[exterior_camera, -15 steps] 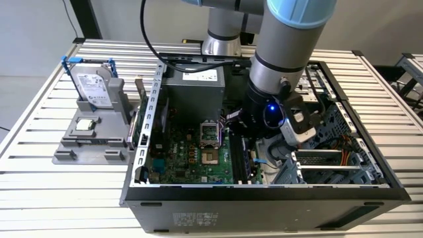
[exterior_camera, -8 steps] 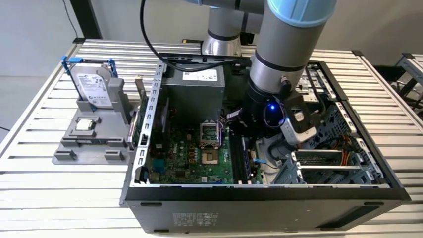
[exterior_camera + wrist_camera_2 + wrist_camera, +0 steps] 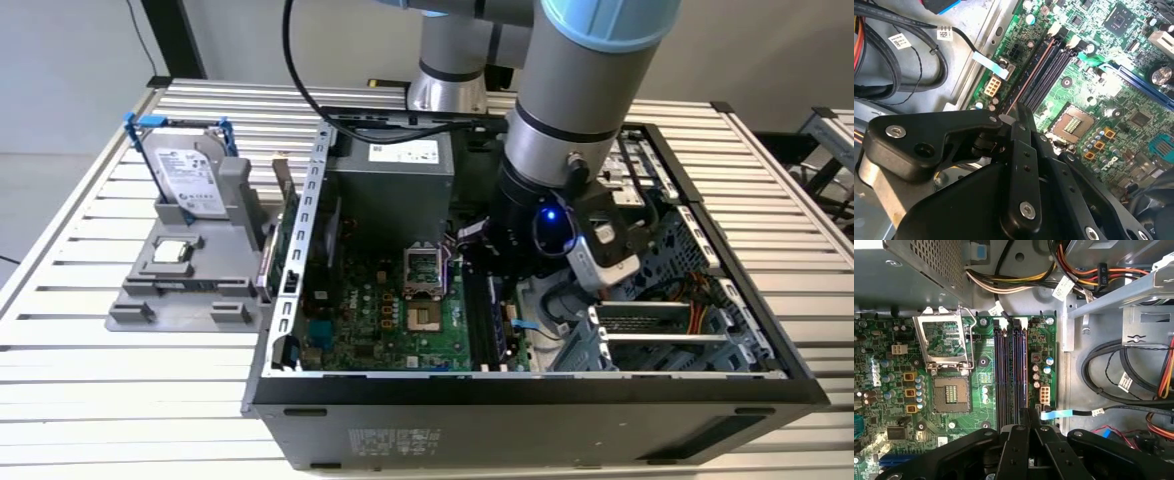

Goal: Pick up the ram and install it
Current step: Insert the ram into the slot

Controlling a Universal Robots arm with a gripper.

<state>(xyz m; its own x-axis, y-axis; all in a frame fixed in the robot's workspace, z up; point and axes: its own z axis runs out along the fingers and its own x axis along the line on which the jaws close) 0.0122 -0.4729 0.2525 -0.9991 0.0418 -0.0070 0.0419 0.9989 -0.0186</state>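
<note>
The arm was reaching down into the open PC case on the slatted bench, over the motherboard. The end effector looked pinched together on the ram, which stood edge-on along the memory slots; whether it was seated yet I couldn't tell. My take: keep the stick square to the slot and press straight down. In the way: a bundle of cables just beside the slots, plus the open CPU socket nearby. The hard drive sat on its stand outside the case.
</note>
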